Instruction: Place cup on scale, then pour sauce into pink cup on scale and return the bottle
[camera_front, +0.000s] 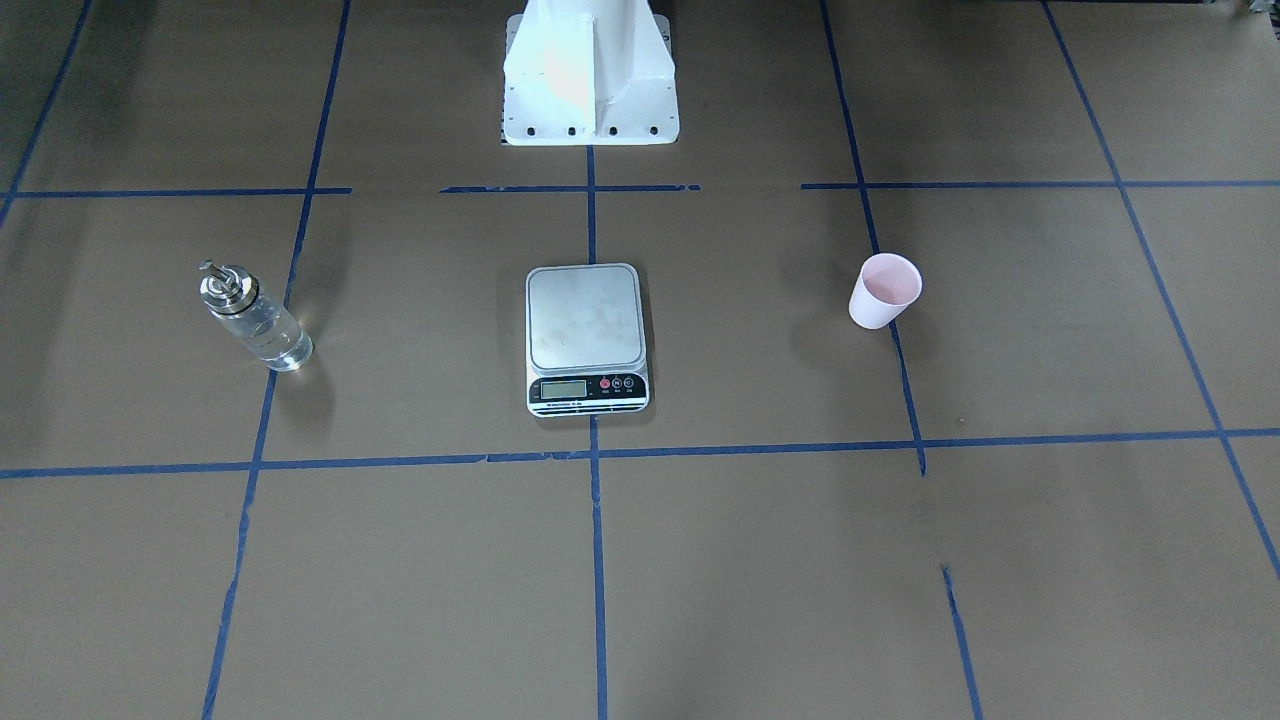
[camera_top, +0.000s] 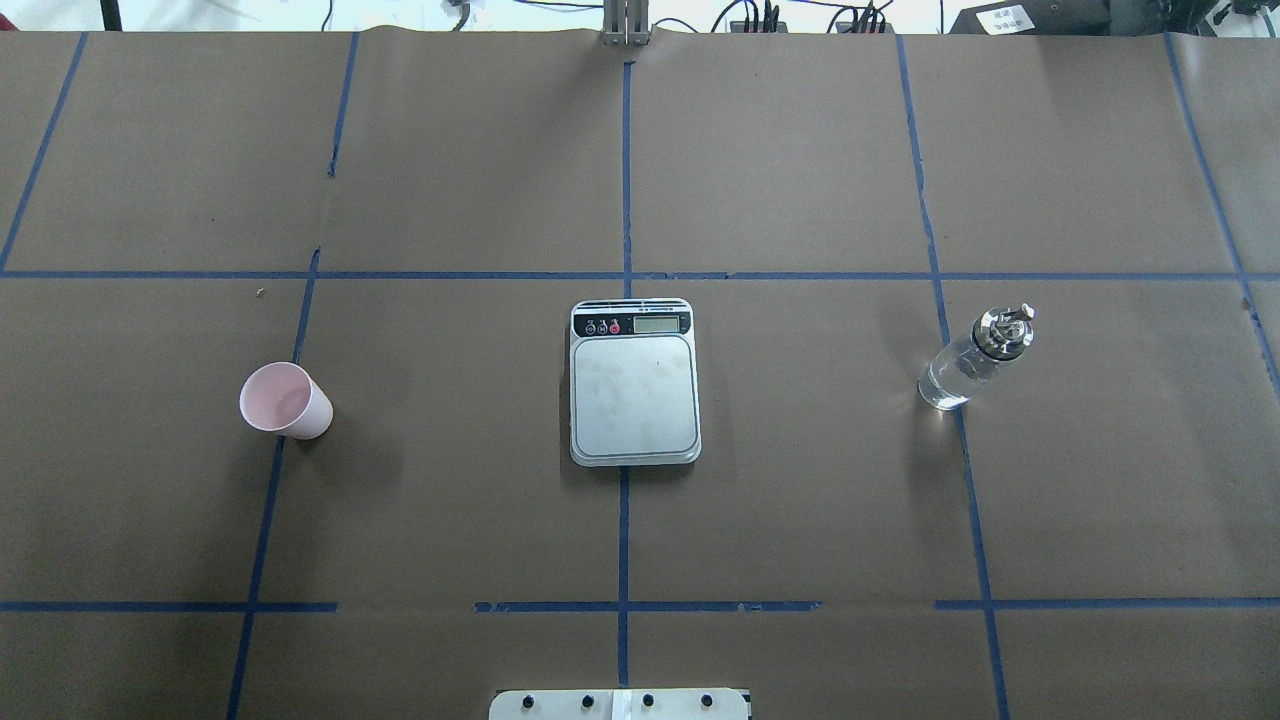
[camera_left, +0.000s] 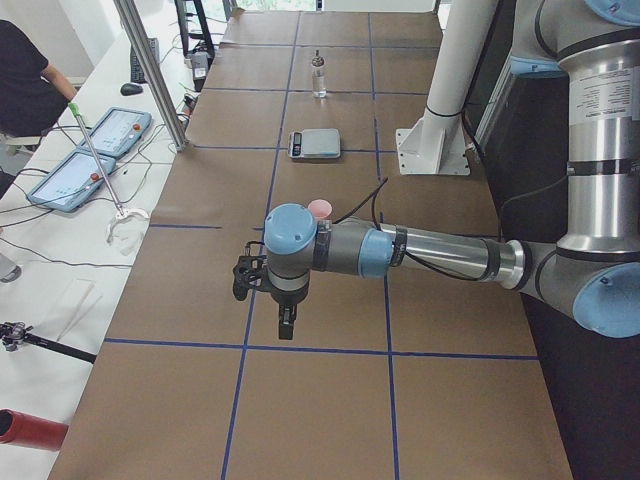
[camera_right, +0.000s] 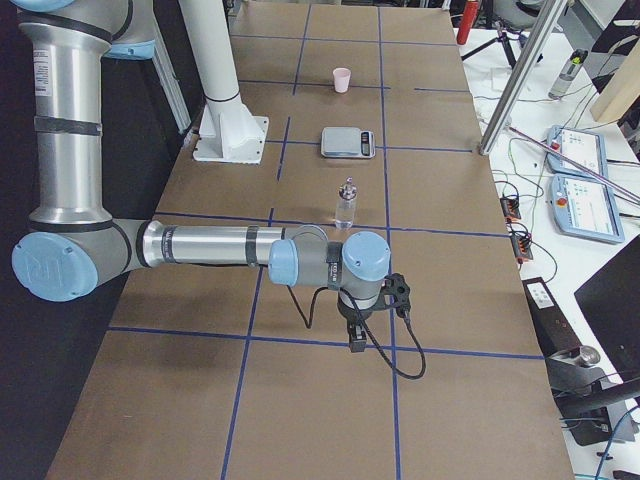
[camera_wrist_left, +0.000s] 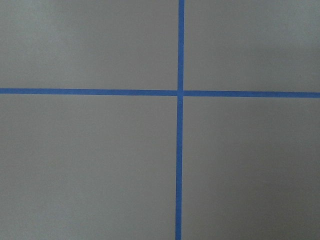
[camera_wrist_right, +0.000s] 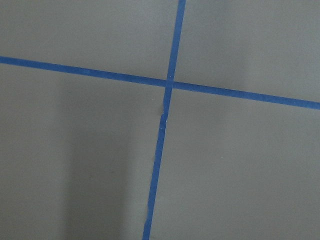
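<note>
The pale pink cup (camera_front: 885, 290) (camera_top: 285, 400) stands upright on the brown paper, apart from the scale. The silver-grey scale (camera_front: 586, 335) (camera_top: 634, 385) lies at the table's middle with nothing on its plate. The glass bottle (camera_front: 255, 320) (camera_top: 972, 360) with a silver cap stands upright on the other side, with clear sauce inside. My left gripper (camera_left: 286, 325) hangs over the table beyond the cup (camera_left: 319, 208), far from it; I cannot tell its state. My right gripper (camera_right: 357, 340) hangs beyond the bottle (camera_right: 346, 205); I cannot tell its state. Both wrist views show only paper and tape.
Blue tape lines grid the brown paper. The white robot base (camera_front: 590, 80) (camera_top: 620, 705) stands behind the scale. Touch panels (camera_left: 70, 170) (camera_right: 580, 190), cables and a metal pole (camera_left: 150, 70) line the operators' side, where a person (camera_left: 20, 80) sits.
</note>
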